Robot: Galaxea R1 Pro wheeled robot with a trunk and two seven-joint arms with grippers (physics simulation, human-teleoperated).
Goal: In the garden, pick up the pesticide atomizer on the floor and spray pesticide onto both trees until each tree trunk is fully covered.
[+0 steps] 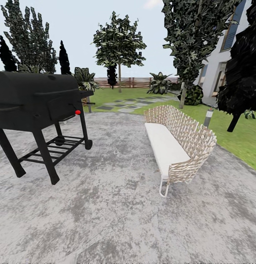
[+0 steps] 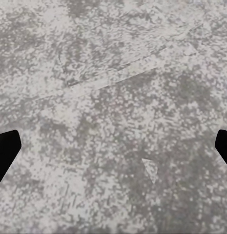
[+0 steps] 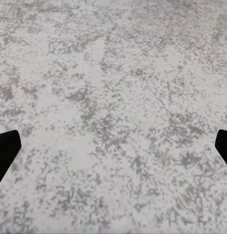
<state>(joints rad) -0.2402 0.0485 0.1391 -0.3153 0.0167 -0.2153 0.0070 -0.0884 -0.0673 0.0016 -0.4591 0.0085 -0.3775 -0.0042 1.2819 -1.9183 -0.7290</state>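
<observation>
Outdoors, mottled grey patio (image 1: 117,205), lawn (image 1: 238,135) beyond.

Grill (image 1: 36,99) left, bench (image 1: 175,141) right — lawn (image 1: 238,135) and trees (image 1: 119,44) behind.

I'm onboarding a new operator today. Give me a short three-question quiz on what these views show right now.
1. True or false: the barbecue grill stands on the lawn.
2. What sits right of the grill on the paving? A) a woven bench with a white cushion B) a wheelbarrow C) a table
3. In both wrist views, what surface lies under the grippers?

Key:
1. False; it stands on the grey paving.
2. A, the bench.
3. Mottled grey paving, with each gripper's jaws spread wide: left gripper, right gripper.
</observation>
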